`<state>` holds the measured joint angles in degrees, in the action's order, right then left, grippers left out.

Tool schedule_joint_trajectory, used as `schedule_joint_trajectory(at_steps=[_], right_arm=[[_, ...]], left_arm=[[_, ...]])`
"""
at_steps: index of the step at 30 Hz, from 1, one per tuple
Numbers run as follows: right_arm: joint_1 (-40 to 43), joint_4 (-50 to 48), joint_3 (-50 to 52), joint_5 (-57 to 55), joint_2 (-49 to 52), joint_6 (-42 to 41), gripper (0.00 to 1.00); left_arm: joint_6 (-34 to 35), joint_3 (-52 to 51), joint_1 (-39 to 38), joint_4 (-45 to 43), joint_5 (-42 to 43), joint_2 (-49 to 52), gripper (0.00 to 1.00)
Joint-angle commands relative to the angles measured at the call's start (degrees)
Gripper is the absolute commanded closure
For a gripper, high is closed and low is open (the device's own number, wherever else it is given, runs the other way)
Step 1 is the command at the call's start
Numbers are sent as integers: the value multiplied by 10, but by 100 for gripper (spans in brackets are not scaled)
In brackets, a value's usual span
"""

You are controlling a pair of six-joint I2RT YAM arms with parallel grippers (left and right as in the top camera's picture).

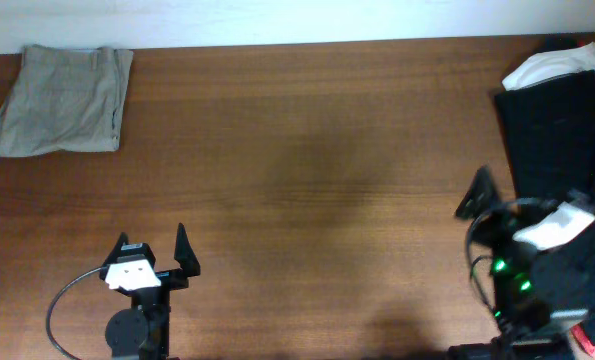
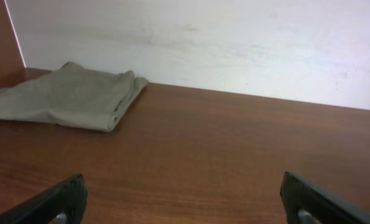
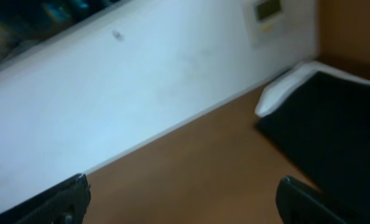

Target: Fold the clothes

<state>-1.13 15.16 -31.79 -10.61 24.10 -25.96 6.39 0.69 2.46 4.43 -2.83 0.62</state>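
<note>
The pale khaki clothes [image 1: 62,100] lie folded in a flat stack at the table's far left corner; they also show in the left wrist view [image 2: 73,96], far ahead and to the left. My left gripper [image 1: 154,245] is open and empty near the front edge; its fingertips frame bare wood in its wrist view [image 2: 185,199]. My right gripper [image 1: 482,200] is open and empty at the right, raised and tilted beside the dark garment; its wrist view [image 3: 181,199] shows its fingers wide apart.
A large dark navy-black garment [image 1: 562,130] lies at the right edge with a white cloth [image 1: 552,65] at its far end; both show in the right wrist view [image 3: 334,118]. A white wall [image 2: 234,43] runs behind the brown wooden table [image 1: 307,180].
</note>
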Motion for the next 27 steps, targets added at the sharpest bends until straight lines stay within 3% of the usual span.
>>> schedule_joint_trajectory(at_steps=[1,6,14,21,27], right_arm=[[-1,-70,126,66,-92,-12,1],[-16,-86,249,71,-240,-21,1],[-24,-91,264,70,-239,-22,1],[-35,-195,315,55,-239,-22,1],[-35,-142,315,43,-239,-20,1]], left_arm=[[-9,-2,3,2,2,-3,1],[-9,-2,3,2,2,-3,1],[-9,-2,3,2,2,-3,1],[-9,-2,3,2,2,-3,1],[-9,-2,3,2,2,-3,1]])
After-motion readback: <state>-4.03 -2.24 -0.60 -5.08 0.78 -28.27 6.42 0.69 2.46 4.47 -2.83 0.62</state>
